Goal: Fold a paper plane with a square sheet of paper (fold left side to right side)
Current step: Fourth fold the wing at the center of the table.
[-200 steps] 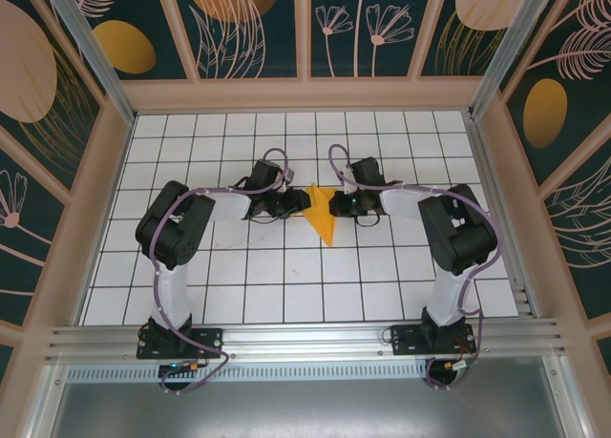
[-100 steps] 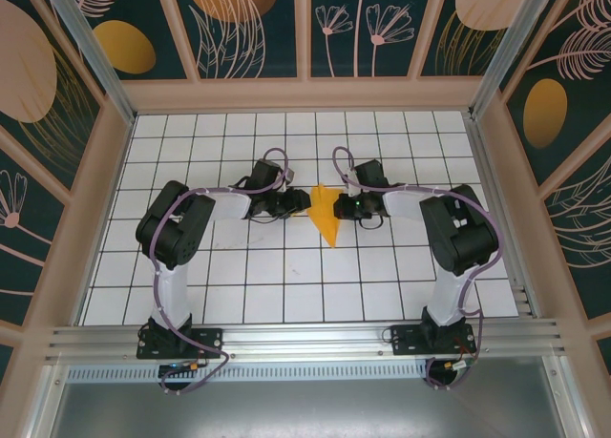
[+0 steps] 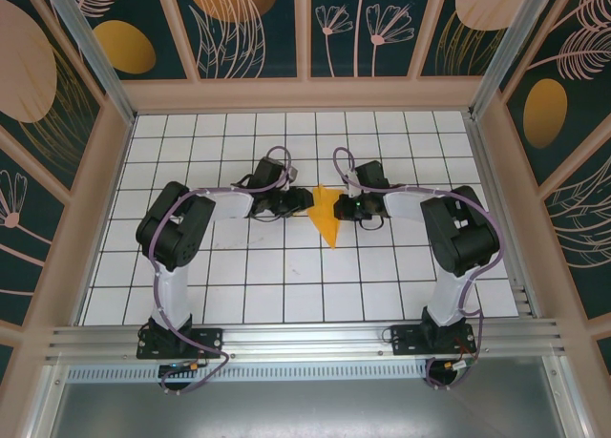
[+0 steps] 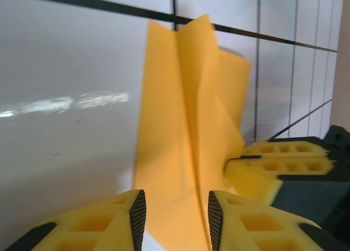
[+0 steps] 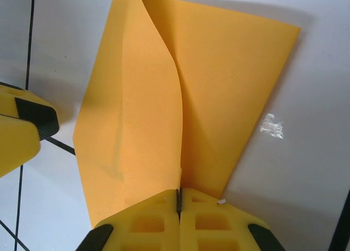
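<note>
1. The paper plane (image 3: 327, 217) lies mid-frame on the counter (image 3: 239, 285), between both arms.
2. The right tool (image 5: 179, 195) is clamped tight on its raised flap, seemingly to swing the fold.
3. The left tool (image 4: 174, 210) is partly open astride the sheet, probably to steady it.

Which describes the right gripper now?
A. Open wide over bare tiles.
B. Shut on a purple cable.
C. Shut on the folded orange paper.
C: in the right wrist view, the right gripper is closed tight on a raised flap of the orange paper.

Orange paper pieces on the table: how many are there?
1. The folded orange paper lies on the table, pinched by the right gripper, its other end inside the open left gripper.
</note>
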Available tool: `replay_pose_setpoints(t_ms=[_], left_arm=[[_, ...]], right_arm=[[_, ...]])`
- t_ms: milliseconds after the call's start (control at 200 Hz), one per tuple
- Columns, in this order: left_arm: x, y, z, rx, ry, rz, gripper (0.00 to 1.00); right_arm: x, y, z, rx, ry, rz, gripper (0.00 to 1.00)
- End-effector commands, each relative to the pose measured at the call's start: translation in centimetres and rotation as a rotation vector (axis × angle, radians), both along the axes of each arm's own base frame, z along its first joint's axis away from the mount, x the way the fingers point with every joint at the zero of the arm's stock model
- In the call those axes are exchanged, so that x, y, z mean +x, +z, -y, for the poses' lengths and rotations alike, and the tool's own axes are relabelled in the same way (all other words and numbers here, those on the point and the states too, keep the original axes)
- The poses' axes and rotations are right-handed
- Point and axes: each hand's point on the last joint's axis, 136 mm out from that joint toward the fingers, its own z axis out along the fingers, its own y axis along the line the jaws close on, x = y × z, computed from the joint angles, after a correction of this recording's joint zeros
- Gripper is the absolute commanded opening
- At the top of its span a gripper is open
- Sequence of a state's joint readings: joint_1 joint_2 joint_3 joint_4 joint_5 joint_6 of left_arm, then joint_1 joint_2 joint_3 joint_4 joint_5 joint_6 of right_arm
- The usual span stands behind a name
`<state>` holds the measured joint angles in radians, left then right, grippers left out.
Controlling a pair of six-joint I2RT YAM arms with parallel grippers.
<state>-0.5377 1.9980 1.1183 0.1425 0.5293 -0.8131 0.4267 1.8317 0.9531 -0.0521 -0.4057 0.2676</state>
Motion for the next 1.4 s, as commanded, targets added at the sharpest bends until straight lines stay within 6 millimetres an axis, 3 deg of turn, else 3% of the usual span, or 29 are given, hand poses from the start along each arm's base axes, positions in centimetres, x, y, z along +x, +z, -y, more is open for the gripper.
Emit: replay_pose_setpoints(t_ms=[0, 235, 601, 1061, 1391], left_arm=[[0.4, 1.3, 1.4, -0.002, -0.026, 0.037, 0.39], [0.8, -0.8, 2.2, 0.015, -0.034, -0.001, 0.38], [0.1, -5.7, 0.5, 0.120, 0.003, -0.073, 0.39], [-0.1, -6.9, -0.6, 0.200, 0.015, -0.080, 0.39], [-0.1, -7.5, -1.0, 0.275, 0.009, -0.074, 0.39]], right_arm=[[-0.1, 0.3, 0.1, 0.012, 0.003, 0.004, 0.00], [-0.2, 0.1, 0.1, 0.011, 0.002, 0.002, 0.00], [0.0, 1.6, 0.0, 0.028, -0.003, 0.031, 0.00], [-0.3, 0.6, 1.6, -0.020, -0.050, 0.003, 0.00], [-0.6, 1.1, 1.1, 0.029, -0.040, 0.006, 0.00]])
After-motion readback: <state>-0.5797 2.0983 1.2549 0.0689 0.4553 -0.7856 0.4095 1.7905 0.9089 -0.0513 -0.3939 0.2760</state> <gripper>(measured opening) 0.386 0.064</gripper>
